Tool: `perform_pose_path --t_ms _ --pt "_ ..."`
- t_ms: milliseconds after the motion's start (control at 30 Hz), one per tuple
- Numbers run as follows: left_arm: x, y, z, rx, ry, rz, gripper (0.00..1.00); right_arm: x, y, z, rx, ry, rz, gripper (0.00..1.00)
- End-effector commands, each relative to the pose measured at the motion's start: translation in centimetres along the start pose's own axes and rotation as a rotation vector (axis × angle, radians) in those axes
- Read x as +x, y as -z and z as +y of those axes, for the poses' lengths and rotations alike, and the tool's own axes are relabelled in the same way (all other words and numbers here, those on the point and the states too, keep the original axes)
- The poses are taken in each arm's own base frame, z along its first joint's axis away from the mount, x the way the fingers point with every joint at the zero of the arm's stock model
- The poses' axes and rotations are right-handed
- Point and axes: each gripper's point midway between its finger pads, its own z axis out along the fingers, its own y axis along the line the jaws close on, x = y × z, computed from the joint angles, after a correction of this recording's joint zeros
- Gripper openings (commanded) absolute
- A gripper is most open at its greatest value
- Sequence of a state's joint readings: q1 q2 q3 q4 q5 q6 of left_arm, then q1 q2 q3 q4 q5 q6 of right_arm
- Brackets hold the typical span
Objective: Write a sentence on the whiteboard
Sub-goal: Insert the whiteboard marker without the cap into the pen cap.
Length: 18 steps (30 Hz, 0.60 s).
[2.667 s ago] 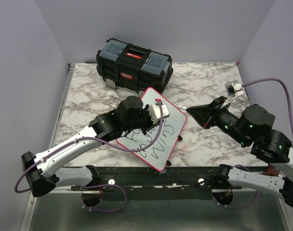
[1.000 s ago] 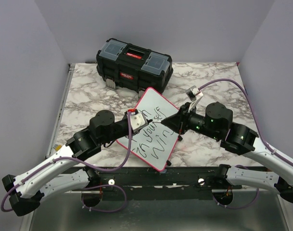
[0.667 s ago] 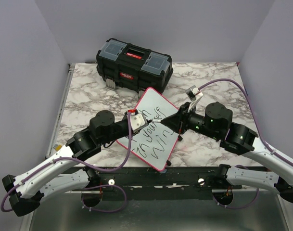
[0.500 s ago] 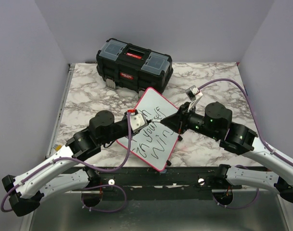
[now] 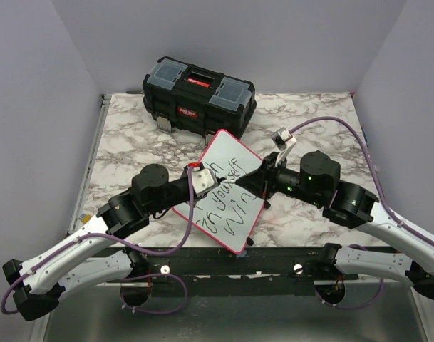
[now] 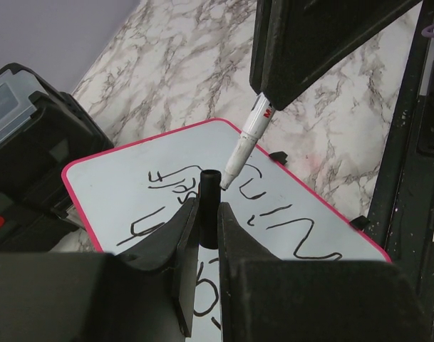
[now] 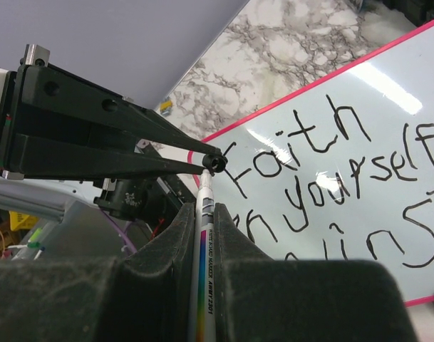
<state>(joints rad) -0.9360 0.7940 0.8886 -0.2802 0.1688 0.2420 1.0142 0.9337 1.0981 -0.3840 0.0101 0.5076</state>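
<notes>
Over the finished sentence, my right hand, clamping the marker, has reached the cap clamped in my left hand.

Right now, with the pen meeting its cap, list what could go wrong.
1. In the left wrist view the marker tip sits beside the mouth of the cap, not in it; a further push may make it slide past.
2. Both hang over the whiteboard; a slip could streak the sentence.
3. The left gripper pinches only the cap's lower part, so a push might tilt it.
</notes>
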Motion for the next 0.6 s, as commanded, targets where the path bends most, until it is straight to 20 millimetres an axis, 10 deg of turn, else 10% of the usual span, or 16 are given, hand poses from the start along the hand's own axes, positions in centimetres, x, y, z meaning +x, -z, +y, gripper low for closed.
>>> perform_pose_path --t_ms 0,567 --pt "-0.7 0.3 -0.4 0.023 -0.006 -0.039 0.0 1.1 -0.6 0.4 -0.032 -0.004 0.04 0.01" --pt "-0.7 0.4 -0.4 0.019 -0.01 -0.038 0.0 -2.2 1.5 0.3 0.007 -0.001 -0.08 0.01"
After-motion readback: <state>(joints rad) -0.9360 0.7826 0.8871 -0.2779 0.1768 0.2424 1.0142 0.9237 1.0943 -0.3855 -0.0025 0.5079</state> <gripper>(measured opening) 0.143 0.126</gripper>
